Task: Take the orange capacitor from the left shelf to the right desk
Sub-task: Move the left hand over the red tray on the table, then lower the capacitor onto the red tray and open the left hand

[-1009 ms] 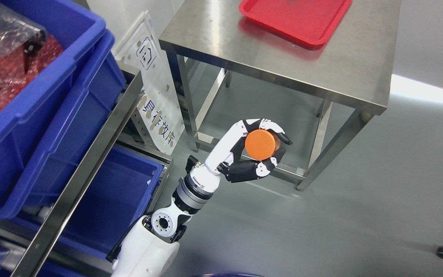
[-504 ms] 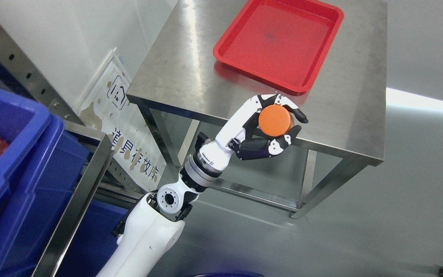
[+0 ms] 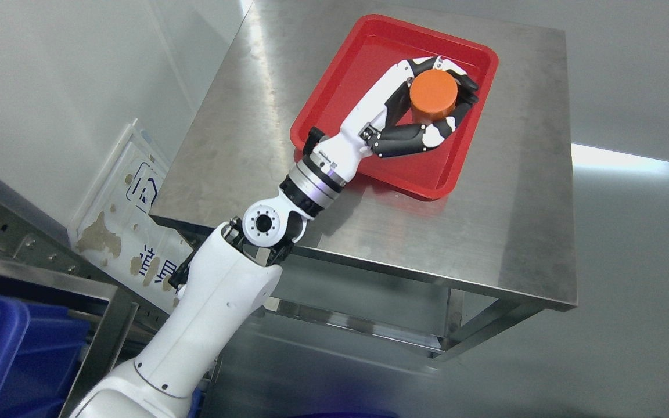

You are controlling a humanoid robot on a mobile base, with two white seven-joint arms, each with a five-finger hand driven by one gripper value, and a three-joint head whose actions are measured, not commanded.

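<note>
so the left hand (image 3: 427,110) has swung from out in front of the steel table (image 3: 503,232) to right over the red tray (image 3: 334,110) on it, fingers wrapped round the orange capacitor (image 3: 433,96), so basically only the set-down is left.

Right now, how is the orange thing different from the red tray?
The orange capacitor is a small round cylinder; the red tray is a wide, flat rectangle with a raised rim. The capacitor is gripped in the left hand, over the tray; whether it touches is unclear. The tray rests on the steel desk. Both are bright, plain colours, over that desk.
</note>
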